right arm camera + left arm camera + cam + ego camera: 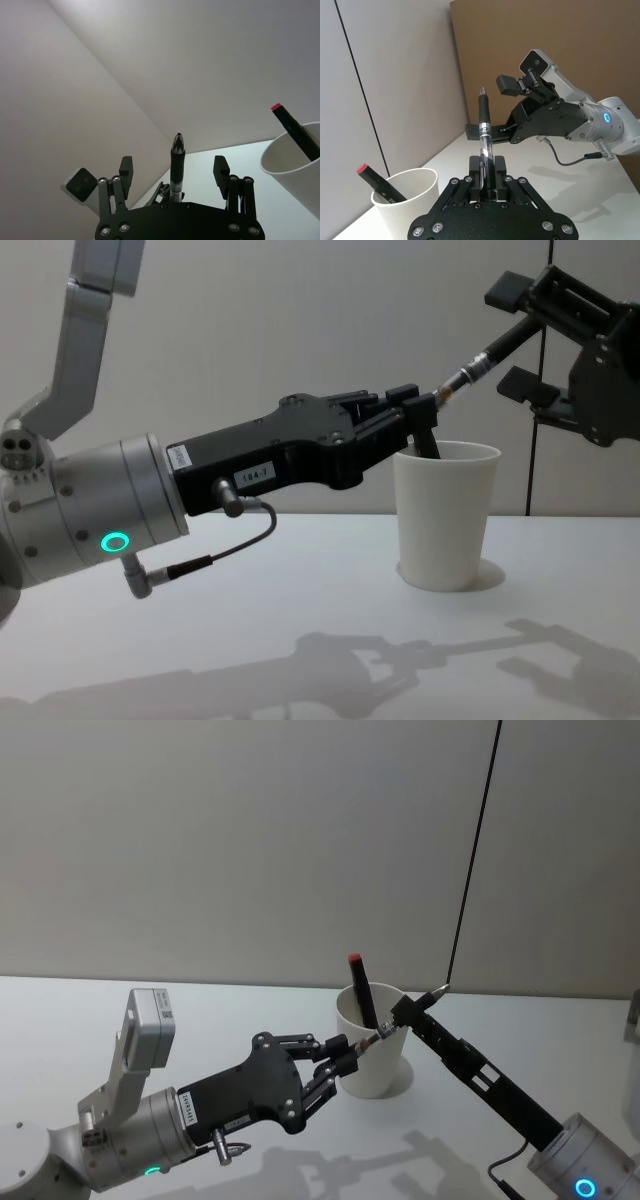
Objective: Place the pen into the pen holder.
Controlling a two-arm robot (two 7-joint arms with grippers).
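White paper, the pen holder (372,1060) stood under the pen (484,130), which slanted just above its rim. The left gripper (345,1055) clamped the pen's lower end; the right gripper (174,167) (fingers spread, holding nothing) bracketed its tip. A clean drop needed it tipped upright over the holder's mouth, clear of the marker (360,988) inside

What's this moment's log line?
left gripper shut on black-and-clear pen; right gripper open around pen tip; white paper cup holds red-capped marker

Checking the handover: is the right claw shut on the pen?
No: in the right wrist view the right claw stands open, its fingers apart from the pen, which the left claw grips.
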